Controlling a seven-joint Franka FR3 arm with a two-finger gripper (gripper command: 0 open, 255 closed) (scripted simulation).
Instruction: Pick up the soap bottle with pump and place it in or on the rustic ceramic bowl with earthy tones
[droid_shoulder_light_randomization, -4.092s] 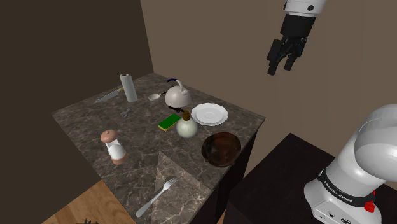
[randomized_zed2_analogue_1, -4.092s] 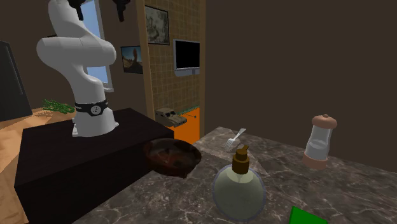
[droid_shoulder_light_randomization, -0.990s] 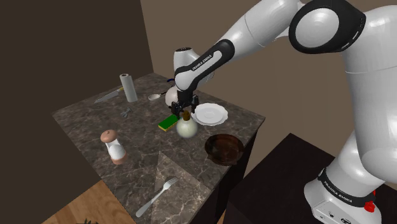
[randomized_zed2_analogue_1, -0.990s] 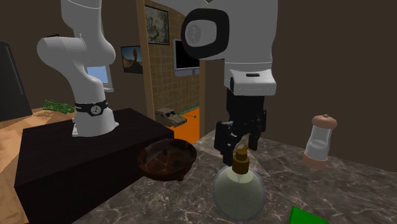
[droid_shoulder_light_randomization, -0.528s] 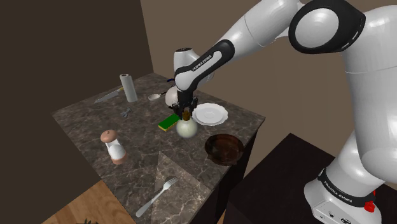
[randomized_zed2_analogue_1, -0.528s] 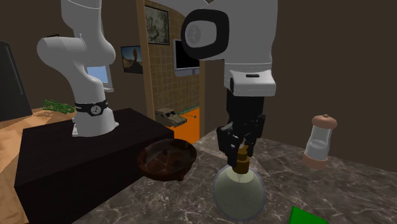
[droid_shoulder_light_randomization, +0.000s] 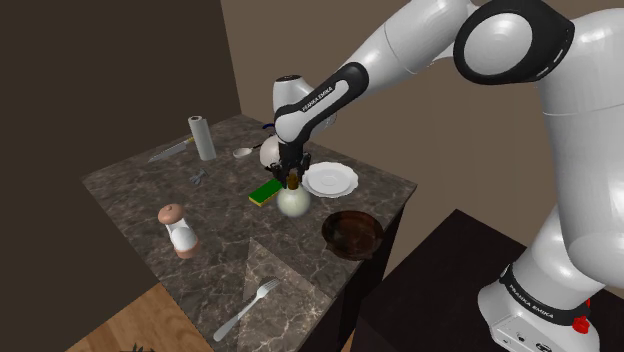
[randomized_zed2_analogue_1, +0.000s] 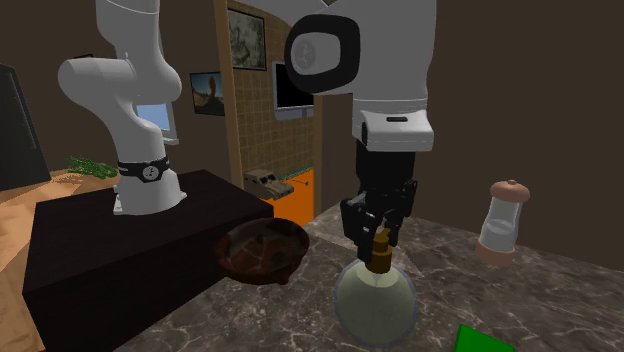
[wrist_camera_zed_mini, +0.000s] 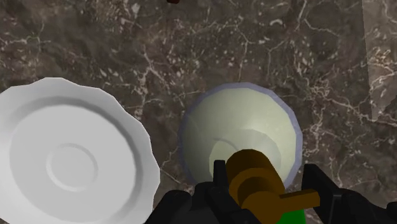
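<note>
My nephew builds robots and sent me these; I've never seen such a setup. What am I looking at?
These are simulator renders of one white robot arm with a black gripper. One camera looks down from beside its stand, another faces it across the table, a third sits on the hand. On the dark marble table are a round pale soap bottle with a brown pump, a brown bowl, a white plate, a green sponge, a fork, a paper towel roll and a shaker. The gripper is down around the pump; the bottle stands on the table, and I cannot tell whether it is gripped yet.
</note>
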